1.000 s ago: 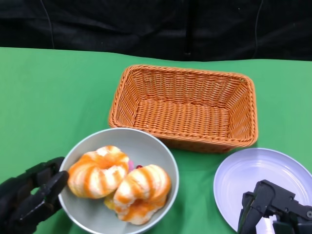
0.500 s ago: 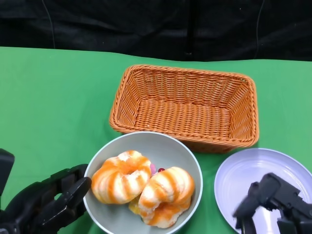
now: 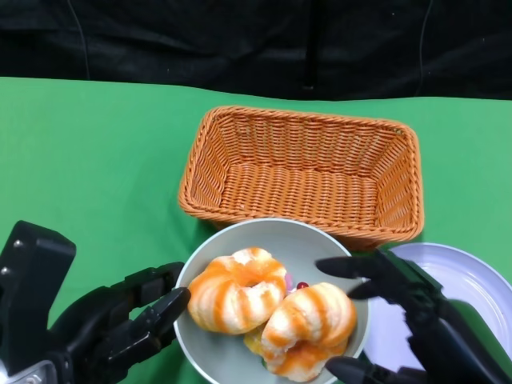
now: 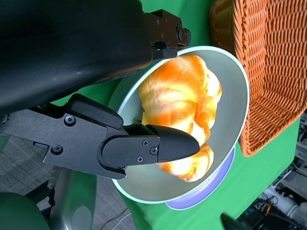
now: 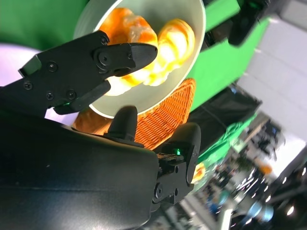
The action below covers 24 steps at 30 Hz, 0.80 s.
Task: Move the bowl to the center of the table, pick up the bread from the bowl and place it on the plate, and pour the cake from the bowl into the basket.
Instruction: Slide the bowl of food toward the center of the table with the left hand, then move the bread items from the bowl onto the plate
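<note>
— Where's the round grey bowl (image 3: 240,352)?

— I see it near the middle of the green worktop (image 3: 96,152), just in front of the orange wicker basket (image 3: 304,172), two orange-striped bread rolls (image 3: 240,290) inside. My left hand (image 3: 120,328) is open at its left rim.

— And the right hand (image 3: 392,320)?

— Fingers spread, empty, over the right-hand roll, with the pale lilac plate (image 3: 472,280) under it.
</note>
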{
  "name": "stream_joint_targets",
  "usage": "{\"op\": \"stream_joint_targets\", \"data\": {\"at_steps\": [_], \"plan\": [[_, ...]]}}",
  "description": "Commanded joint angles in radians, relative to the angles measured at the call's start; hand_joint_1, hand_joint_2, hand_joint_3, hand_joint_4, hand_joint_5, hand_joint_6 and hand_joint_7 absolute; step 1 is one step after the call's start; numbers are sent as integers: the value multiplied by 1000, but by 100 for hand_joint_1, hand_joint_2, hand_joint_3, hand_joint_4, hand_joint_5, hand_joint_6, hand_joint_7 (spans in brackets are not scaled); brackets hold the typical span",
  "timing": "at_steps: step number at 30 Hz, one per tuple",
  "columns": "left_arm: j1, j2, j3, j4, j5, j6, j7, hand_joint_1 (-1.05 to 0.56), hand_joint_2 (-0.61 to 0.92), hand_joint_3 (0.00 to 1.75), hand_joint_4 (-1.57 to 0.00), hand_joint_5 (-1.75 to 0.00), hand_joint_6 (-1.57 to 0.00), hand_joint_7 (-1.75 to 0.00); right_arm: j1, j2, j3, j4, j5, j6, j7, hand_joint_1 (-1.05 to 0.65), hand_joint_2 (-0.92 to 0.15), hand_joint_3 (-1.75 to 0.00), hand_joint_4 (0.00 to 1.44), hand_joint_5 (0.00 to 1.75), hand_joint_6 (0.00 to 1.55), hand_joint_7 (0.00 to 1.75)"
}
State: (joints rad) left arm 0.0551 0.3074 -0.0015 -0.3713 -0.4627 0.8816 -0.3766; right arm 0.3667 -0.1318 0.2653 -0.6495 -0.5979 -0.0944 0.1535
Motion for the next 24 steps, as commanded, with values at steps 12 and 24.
{"op": "stream_joint_targets", "data": {"at_steps": [12,24], "plan": [[22,31,-94,14,178,-191,7,-76,92,58,-16,-9,-8,-3,-194,-81,74,186,-201,-20,-8,-43,-78,0,14,75,32,23],[71,36,-95,-39,334,-331,71,-70,92,56,-25,-12,-14,-3,-290,-110,129,465,-277,-73,-143,-24,-85,-2,56,42,60,6]]}}
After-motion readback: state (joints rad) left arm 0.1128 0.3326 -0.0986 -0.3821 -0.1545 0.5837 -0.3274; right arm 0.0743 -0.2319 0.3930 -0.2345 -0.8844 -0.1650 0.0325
